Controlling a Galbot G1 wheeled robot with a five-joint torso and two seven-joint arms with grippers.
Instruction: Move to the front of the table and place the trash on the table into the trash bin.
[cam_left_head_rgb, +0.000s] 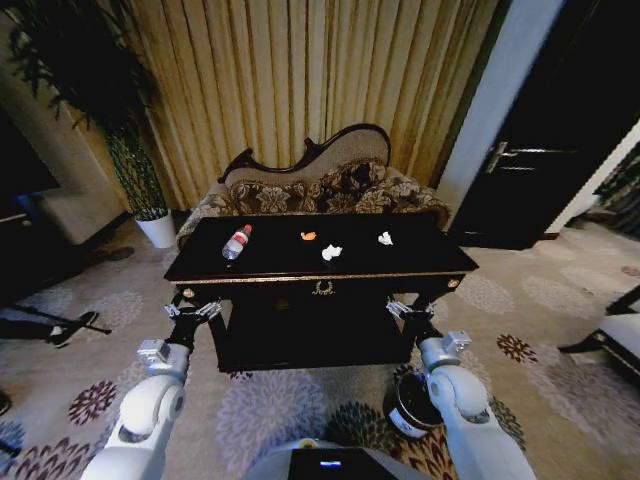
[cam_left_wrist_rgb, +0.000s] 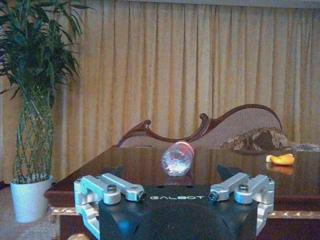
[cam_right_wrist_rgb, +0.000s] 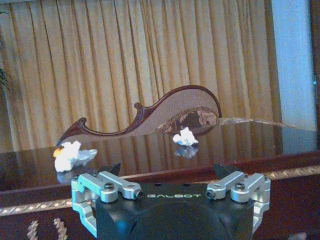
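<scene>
Hovering before the table (cam_left_head_rgb: 320, 268), my left gripper (cam_left_head_rgb: 193, 311) and right gripper (cam_left_head_rgb: 412, 309), both wide apart and empty; bottle (cam_left_head_rgb: 236, 242) lying sideways.

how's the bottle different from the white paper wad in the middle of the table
The bottle is clear plastic with a red label; the paper wad is opaque white. The bottle is long and smooth, lying on its side; the paper wad is a crumpled, irregular lump. The bottle sits toward the table's left end, the paper wad near its middle. Both rest on the glossy tabletop, untouched by either gripper.
</scene>
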